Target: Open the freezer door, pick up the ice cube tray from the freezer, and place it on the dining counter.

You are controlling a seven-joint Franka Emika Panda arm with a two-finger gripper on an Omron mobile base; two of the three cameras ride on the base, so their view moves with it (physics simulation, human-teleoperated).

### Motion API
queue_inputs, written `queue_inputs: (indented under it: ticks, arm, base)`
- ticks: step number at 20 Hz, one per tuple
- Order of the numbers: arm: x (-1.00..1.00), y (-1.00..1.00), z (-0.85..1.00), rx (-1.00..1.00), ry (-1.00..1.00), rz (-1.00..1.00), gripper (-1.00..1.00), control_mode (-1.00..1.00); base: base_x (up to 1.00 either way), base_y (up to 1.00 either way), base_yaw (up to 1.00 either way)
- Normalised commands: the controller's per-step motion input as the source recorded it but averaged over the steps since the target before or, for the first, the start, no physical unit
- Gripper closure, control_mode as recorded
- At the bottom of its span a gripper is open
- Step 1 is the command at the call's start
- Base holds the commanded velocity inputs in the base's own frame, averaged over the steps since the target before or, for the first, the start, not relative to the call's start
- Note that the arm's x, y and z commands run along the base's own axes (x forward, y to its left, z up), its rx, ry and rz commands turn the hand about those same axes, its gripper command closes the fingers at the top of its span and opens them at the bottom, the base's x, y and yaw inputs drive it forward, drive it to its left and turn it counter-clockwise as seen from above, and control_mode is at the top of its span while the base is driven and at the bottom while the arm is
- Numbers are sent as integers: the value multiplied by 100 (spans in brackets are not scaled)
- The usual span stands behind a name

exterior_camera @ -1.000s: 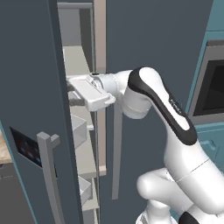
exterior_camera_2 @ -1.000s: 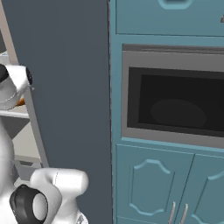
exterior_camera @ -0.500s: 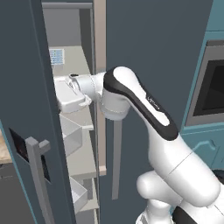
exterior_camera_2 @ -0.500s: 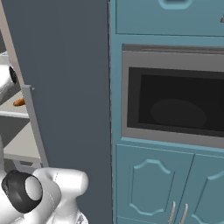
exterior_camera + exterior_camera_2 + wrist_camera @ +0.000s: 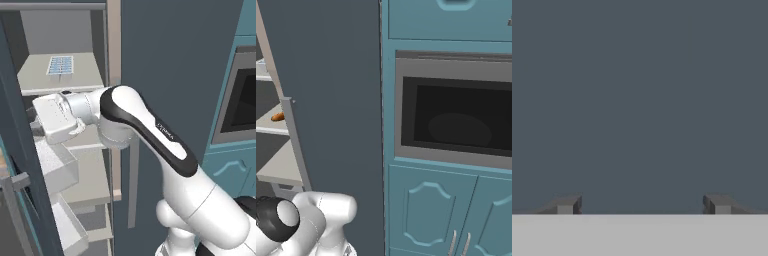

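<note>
Door: the freezer door (image 5: 20, 190) stands swung out at the left; the arm is still pushing it further open.
Tray: the ice cube tray (image 5: 60, 65) lies flat on the upper freezer shelf (image 5: 85, 75), untouched.
Fingers: the fingers (image 5: 566, 204) stand wide apart with nothing between them, facing a plain dark surface.
Left: finish opening the door, reach to the tray, grasp it, carry it to the bench.

It is a home kitchen: a tall slate-grey fridge (image 5: 170, 75) stands open with shelves (image 5: 75, 80) inside, beside teal cabinets (image 5: 451, 210) holding a built-in oven (image 5: 456, 110).
</note>
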Motion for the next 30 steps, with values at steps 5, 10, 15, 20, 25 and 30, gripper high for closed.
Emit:
queue_inputs:
  ticks: [5,10,15,20,25,30]
  arm:
    - [-33,41,0,-1,-11,-6,-100,-100]
    - [3,26,0,0,-9,-8,-100,-100]
    - [39,24,-9,0,0,-3,-100,-100]
    - [23,52,-22,-3,0,-1,-100,-100]
    - [6,60,-16,-6,0,-1,-100,-100]
    - [7,29,-3,-4,-2,-6,-100,-100]
  base:
    - [0,0,0]
    - [0,0,0]
    - [0,0,0]
    - [0,0,0]
    - [0,0,0]
    - [0,0,0]
